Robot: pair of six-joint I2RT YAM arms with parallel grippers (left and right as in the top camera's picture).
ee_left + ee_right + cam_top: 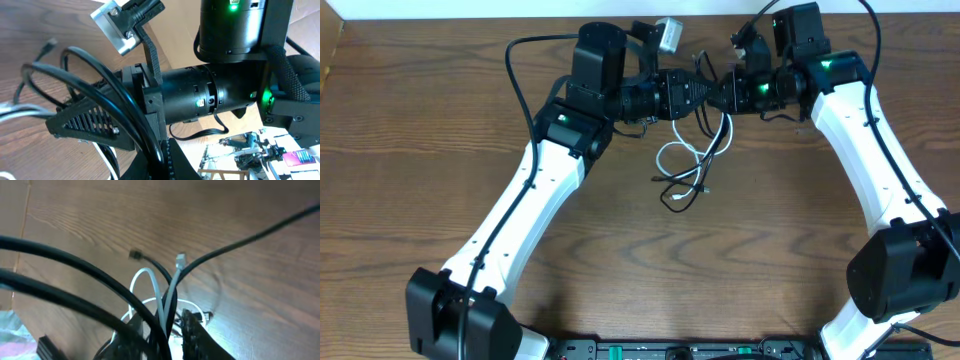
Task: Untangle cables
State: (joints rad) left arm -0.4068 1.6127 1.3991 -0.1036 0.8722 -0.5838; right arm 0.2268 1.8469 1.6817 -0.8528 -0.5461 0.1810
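Observation:
The cables, a thin white cable (695, 153) and a thin black cable (688, 190), hang tangled from both grippers down to the wooden table (440, 120). My left gripper (704, 92) and right gripper (726, 94) meet tip to tip at the far centre, above the table. In the left wrist view the left gripper (167, 162) is shut on a black cable (120, 95), with the right arm's finger (85, 120) just beyond it. In the right wrist view the right gripper (167, 335) is part open near white and black strands (169, 297). Two plug ends (180, 258) stick up loose.
Thicker black arm wires (520, 60) loop behind both arms. A small grey camera block (668, 35) sits on the left wrist. The table's far edge (470, 22) meets a white wall. A black base unit (670, 350) lies at the front edge.

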